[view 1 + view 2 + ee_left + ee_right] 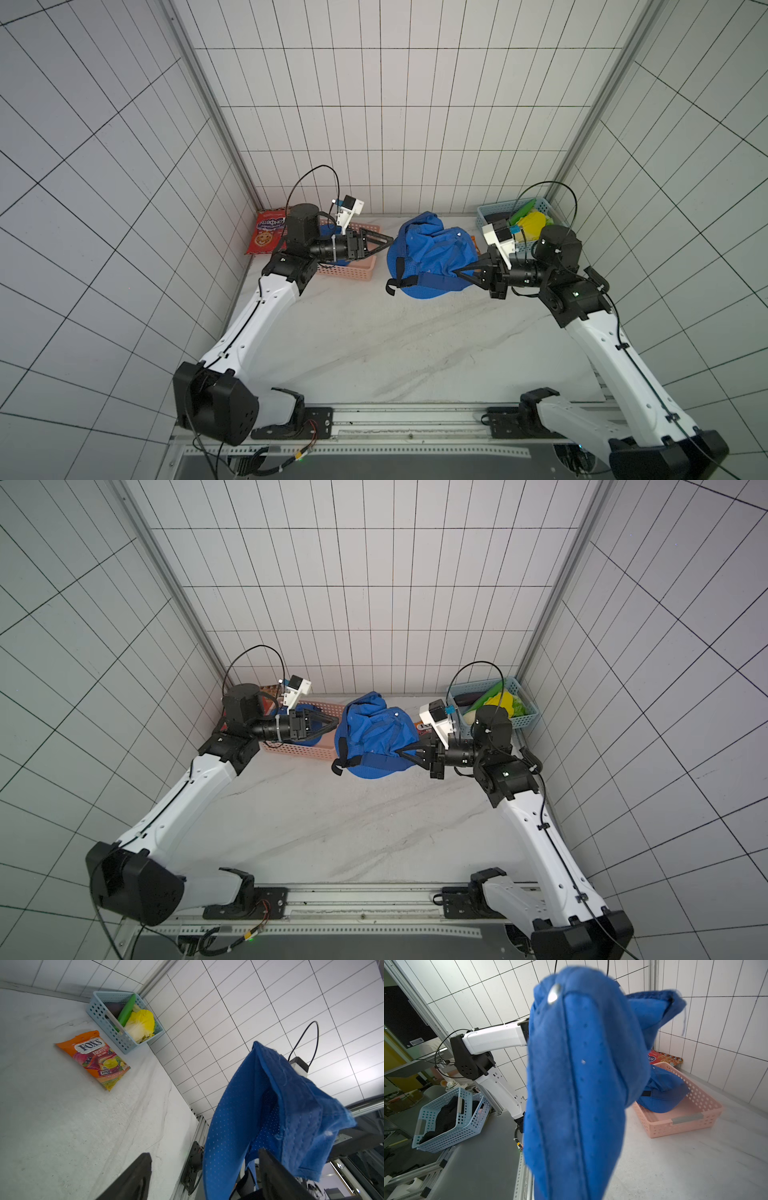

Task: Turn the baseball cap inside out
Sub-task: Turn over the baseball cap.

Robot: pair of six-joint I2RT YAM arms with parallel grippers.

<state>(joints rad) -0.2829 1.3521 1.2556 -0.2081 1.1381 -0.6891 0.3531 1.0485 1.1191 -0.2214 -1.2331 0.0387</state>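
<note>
**Cap held above the back of the table**

You are working on a white, marble-patterned table [374, 345]. It is enclosed on three sides by white tiled walls [395, 124] with dark grout lines. A metal rail [407, 419] runs along the near edge.

The blue cap [432, 253] hangs crumpled above the back of the table, between the two grippers. The right gripper [457, 273] is clamped tight on the cap's edge. The left gripper [387, 241] has its jaws spread apart and grips nothing. Cap cloth hangs just beside one finger [274, 1169].

Under the left arm, a pink basket [353, 274] holds a second blue cap [662, 1093]. A red snack bag [264, 232] lies in the corner beside it. A light blue basket [484, 214] of vegetables [141, 1022] sits in the opposite back corner. An orange sweet bag [93, 1057] lies near it.
</note>
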